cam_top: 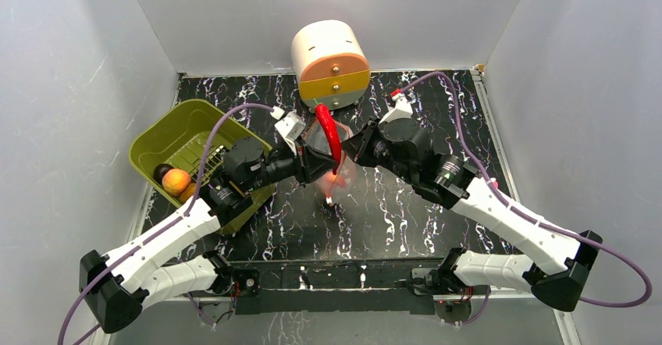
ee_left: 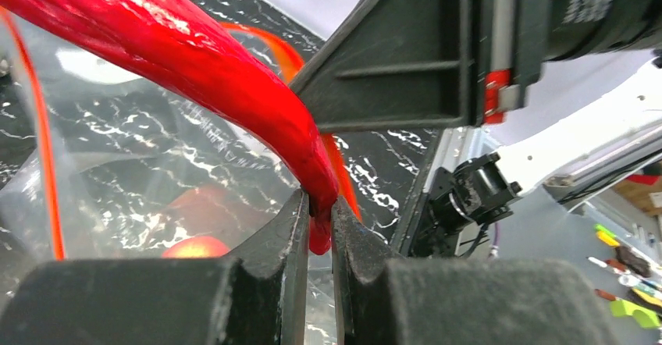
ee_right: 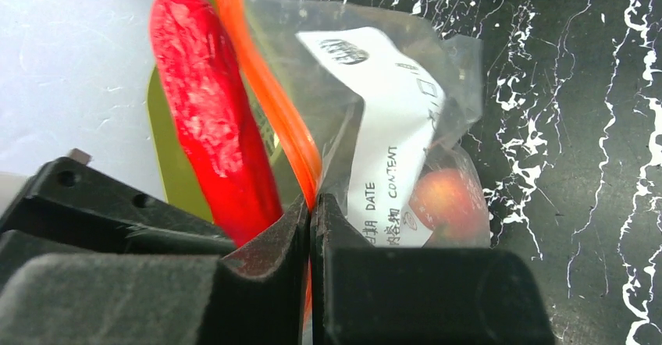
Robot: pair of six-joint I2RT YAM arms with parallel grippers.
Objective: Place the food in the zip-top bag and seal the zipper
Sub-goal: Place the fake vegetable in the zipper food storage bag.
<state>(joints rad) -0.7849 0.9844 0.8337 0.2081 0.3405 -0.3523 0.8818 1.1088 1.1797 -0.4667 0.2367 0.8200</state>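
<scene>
The clear zip-top bag [cam_top: 346, 177] hangs above the middle of the table. My right gripper [cam_top: 351, 147] is shut on its orange zipper strip [ee_right: 273, 103]. A pink-red round fruit [ee_right: 449, 200] lies inside the bag, behind its white label. My left gripper [ee_left: 320, 212] is shut on the lower tip of a long red toy chili pepper [ee_left: 195, 56]. It holds the pepper upright at the bag's mouth [cam_top: 329, 130], right beside the zipper strip [ee_left: 43, 142]. I cannot tell whether the tip is inside the bag. The two grippers [cam_top: 325, 162] nearly touch.
An olive-green slotted basket [cam_top: 176, 130] stands at the left and holds an orange-pink fruit [cam_top: 176, 181] and a dark ball [cam_top: 161, 173]. A cream and orange cylinder [cam_top: 330, 64] stands at the back, just behind the grippers. Grey walls close in on three sides.
</scene>
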